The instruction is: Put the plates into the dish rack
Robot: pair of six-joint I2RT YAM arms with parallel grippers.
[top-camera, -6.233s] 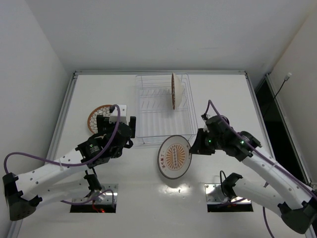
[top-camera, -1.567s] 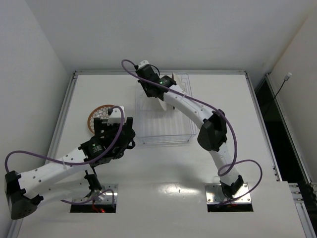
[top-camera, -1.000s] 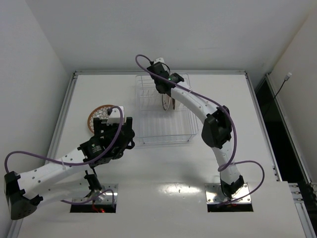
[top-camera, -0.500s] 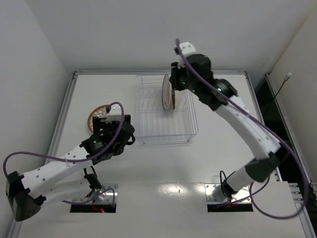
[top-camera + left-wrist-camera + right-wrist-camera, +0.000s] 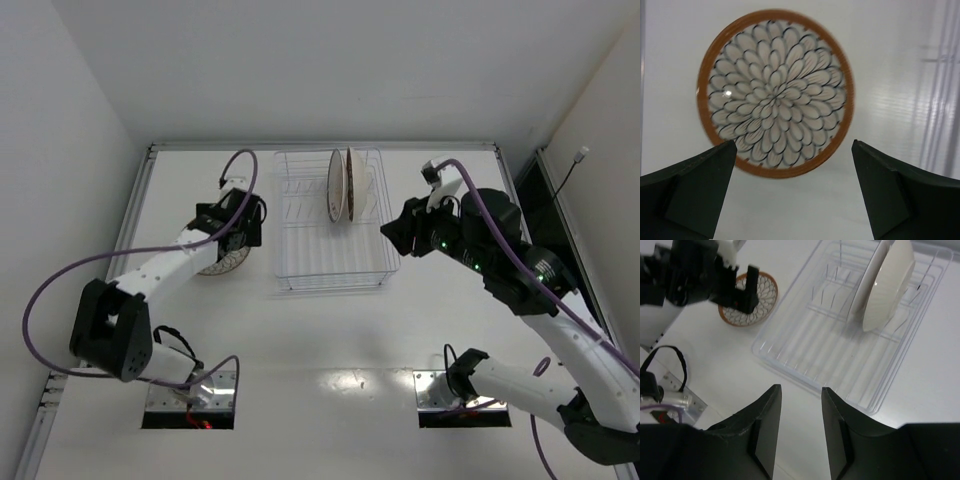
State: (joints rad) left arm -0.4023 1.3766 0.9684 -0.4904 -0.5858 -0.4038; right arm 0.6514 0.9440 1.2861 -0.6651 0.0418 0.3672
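I see two plates standing in the dish rack. The last plate lies under my wide-open left gripper. My right gripper is partly open, and both are empty.

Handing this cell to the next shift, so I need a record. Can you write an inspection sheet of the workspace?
Surface: white table, glossy, no spills seen.
Job's things: two upright plates stand on edge side by side in the dish rack; the brown-rimmed plate lies flat on the table, left of the rack.
Clutter: nothing seen.
Hands: left hand open, above the flat plate; right hand open, empty, beside the rack's right edge.
Cables: purple cables along both arms, none over the rack.
Surroundings: white walls.
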